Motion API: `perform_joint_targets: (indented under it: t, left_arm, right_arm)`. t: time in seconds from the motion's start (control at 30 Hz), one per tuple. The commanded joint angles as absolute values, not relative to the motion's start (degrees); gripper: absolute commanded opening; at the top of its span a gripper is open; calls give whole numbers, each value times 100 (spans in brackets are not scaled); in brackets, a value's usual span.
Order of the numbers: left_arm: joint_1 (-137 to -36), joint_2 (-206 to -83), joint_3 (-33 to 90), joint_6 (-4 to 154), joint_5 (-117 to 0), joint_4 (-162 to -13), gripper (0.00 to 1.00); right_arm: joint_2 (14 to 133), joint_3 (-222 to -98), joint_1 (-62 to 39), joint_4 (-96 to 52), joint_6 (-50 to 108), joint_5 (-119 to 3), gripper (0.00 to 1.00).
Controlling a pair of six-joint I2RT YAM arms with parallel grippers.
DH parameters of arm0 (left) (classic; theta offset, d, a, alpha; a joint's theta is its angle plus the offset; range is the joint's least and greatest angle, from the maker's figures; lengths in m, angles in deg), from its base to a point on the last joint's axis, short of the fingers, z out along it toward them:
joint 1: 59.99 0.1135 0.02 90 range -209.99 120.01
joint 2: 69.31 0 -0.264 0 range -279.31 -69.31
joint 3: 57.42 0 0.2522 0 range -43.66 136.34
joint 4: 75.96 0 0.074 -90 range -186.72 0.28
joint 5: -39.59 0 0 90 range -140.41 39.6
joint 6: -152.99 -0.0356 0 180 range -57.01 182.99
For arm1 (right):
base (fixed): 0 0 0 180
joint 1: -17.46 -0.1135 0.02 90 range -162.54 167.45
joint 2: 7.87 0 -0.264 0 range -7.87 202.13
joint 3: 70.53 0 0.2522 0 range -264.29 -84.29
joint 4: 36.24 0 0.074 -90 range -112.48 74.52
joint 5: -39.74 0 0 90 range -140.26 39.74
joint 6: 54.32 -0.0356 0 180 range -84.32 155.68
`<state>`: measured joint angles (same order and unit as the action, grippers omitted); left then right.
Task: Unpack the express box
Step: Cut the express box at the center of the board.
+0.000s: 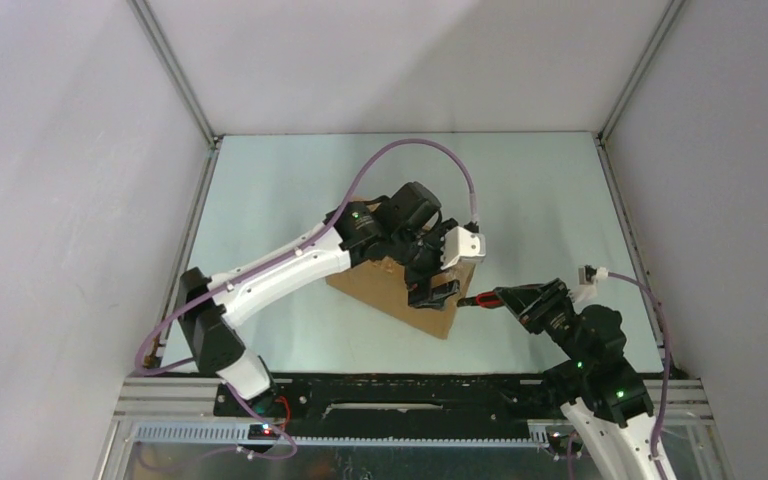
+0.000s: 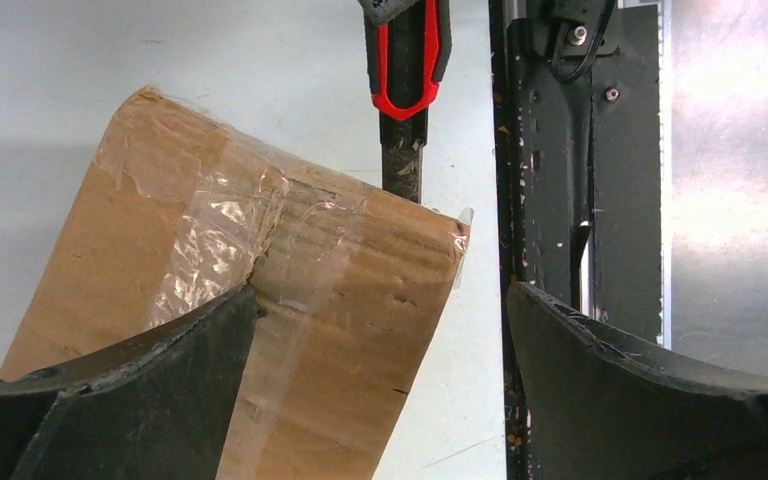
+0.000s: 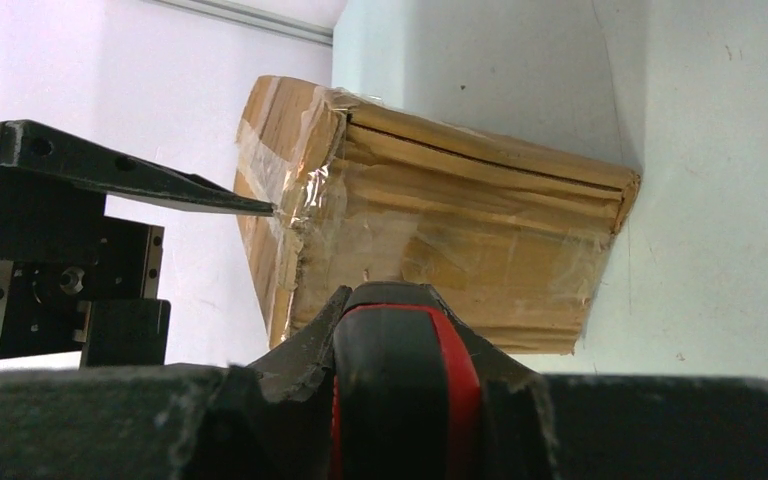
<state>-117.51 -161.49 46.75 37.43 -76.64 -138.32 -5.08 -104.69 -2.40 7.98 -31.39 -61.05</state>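
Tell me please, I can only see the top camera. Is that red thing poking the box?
Observer: It looks like it. In the left wrist view the red-handled tool has its dark blade right at the end edge of the express box.
Operator: Is the box sticky-taped?
Observer: Yes, crinkled clear tape runs over its top and end.
Operator: Is the other hand squeezing it?
Observer: No. The left gripper is wide open; in the right wrist view the tip of one finger touches the taped corner.
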Motion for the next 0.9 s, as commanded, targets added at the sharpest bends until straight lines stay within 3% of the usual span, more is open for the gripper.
perform_joint_targets:
  t: [0.0,0.23,0.4,0.63,0.87]
  left_arm:
    - [-11738,-16450,4825,3695,-8209,-14088,99]
    - [-11738,-16266,4432,3995,-8267,-13952,80]
    - [-11739,-15902,4135,4233,-8136,-13659,72]
    - [-11738,-15615,3993,4318,-8173,-13501,39]
    - [-11738,-15668,3978,4342,-8247,-13497,20]
  right_arm:
    - [-690,-10506,-221,417,-3202,-6222,0]
    - [-1070,-10516,-219,645,-3463,-5720,0]
    - [-1175,-10468,-206,585,-3687,-5555,0]
    - [-1205,-10431,-211,455,-3977,-5372,0]
    - [-1275,-10212,-198,-233,-4228,-5597,0]
